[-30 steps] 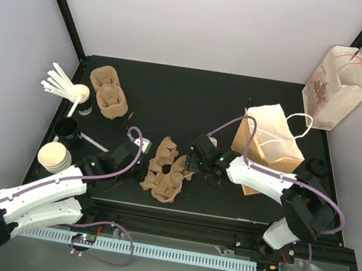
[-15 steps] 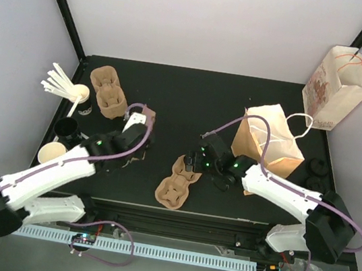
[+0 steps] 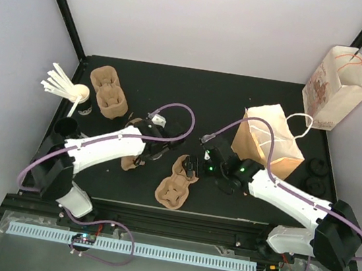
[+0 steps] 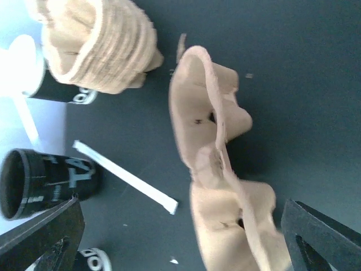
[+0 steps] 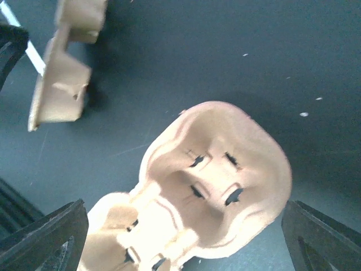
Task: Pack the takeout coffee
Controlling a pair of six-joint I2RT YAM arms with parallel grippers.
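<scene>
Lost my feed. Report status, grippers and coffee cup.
Left gripper open, right gripper open. Cup far left beside stirrers, untouched. Pulp carrier under each gripper.

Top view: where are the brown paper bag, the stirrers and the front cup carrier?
brown paper bag (image 3: 285, 159), top view, flat side
stirrers (image 3: 57, 80), top view, bunch middle
front cup carrier (image 3: 169, 193), top view, near well

The black table (image 3: 194, 90) carries tan pulp carriers (image 3: 174, 188), a brown paper bag (image 3: 267, 148) with white handles on the right, a cream bag (image 3: 335, 87) printed in reddish brown at the far right, white stirrers (image 3: 56, 81) at the far left, and black cups (image 4: 42, 183) lettered in white.
</scene>
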